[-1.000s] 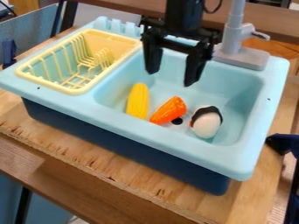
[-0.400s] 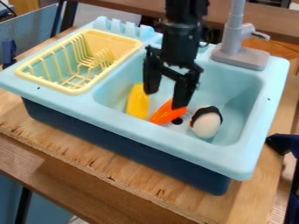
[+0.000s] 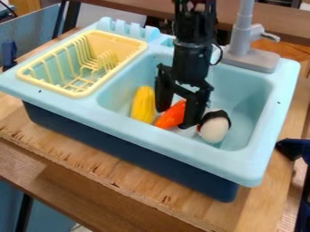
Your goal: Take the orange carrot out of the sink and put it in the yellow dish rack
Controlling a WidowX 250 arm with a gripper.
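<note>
- At your left, the yellow dish rack is set in the sink unit's rim; its thin bars look like light plastic, likely to flex if you bump them.
- Next, inside the basin, the yellow corn-like piece lies lengthwise beside the orange one. It looks light and firm, and its rounded sides could roll if your near finger nudges it.
- Your gripper is low in the basin, its fingers spread with the orange piece between them; you have no closed hold on anything.
- The orange carrot-like piece lies on the basin floor, between the yellow and white pieces. Judge it light, fairly stiff and smooth, hardly fragile. Take it across its thick middle; nearer the narrow end, the taper could let it squirt out or swivel.
- Just right of your far finger sits the white-and-black rounded piece. It looks smooth and slippery, so it could roll if you brush it; its broadest part would give you the best purchase.
</note>
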